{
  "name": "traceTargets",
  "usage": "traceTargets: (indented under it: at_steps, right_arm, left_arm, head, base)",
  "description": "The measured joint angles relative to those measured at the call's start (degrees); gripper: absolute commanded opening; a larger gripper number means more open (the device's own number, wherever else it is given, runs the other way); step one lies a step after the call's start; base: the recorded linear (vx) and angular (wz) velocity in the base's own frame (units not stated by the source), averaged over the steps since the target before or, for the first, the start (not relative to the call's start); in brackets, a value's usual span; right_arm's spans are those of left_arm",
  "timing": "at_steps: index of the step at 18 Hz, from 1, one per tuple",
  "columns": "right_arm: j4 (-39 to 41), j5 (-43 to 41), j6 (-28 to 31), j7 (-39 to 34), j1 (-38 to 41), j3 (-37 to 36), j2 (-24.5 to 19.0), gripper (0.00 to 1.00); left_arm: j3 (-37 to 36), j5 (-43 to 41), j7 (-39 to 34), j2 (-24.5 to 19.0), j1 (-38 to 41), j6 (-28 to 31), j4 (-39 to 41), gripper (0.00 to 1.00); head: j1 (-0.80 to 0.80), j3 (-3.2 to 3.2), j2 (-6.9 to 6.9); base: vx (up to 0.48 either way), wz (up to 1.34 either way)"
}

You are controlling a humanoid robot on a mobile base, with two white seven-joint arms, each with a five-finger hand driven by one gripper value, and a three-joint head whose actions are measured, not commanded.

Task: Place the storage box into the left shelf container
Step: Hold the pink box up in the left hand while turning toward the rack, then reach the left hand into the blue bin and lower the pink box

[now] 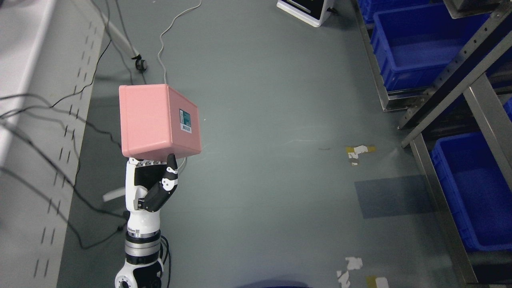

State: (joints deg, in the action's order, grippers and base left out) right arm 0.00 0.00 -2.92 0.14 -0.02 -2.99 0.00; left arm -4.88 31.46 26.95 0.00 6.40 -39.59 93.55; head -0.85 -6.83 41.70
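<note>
White and black, our left hand [150, 186] rises from the lower left of the head view, its fingers [171, 172] curled up against the underside of the pink storage box [154, 122] and gripping its lower rim. We hold the box aloft above the grey floor [264, 120], tilted so that its closed bottom face turns toward the camera; a small printed label [185, 121] sits on the side facing right. Behind the box, a pale cable [164, 52] and dark cables [60, 120] trail across the floor, and a small caster [140, 65] stands beyond its top edge. To our left runs a white perforated panel [44, 120]. Well apart, on the right, a metal shelf rack [452, 92] carries blue bins [416, 52], with another blue bin [472, 192] lower down. Scraps of tape [358, 152] lie on the floor between the box and the rack.
</note>
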Motion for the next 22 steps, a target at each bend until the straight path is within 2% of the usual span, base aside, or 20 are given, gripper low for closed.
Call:
traceTargets:
  at_steps: [3,10,16,22]
  right_arm:
    - [0.00,0.00,-0.24,-0.02,0.00,0.00,0.00,1.00]
    - [0.00,0.00,0.01,-0.31,0.02,0.00,0.00,1.00]
    - [0.00,0.00,0.06,0.00,0.02,0.00,0.00,1.00]
    - [0.00,0.00,0.08,0.05,0.02,0.00,0.00,1.00]
  left_arm:
    - [-0.49,-0.02,2.38,0.00,0.00,-0.02,-0.95,0.03]
    - [-3.83,-2.86,7.45,0.00,1.29,-0.82,-5.38,0.03]
    - [-5.70,-5.55,8.70,0.01,1.93,-0.99,-8.86,0.03]
    - [-5.10,-13.72,12.49,0.01,-1.22,-0.51,-13.08,0.03]
  head:
    - [0.00,0.00,0.00]
    - [0.00,0.00,0.00]
    - [0.00,0.00,0.00]
    - [0.00,0.00,-0.01]
  base:
    - [0.536,-0.60]
    - [0.323,-1.07]
    - [0.211,-0.89]
    - [0.134,-0.75]
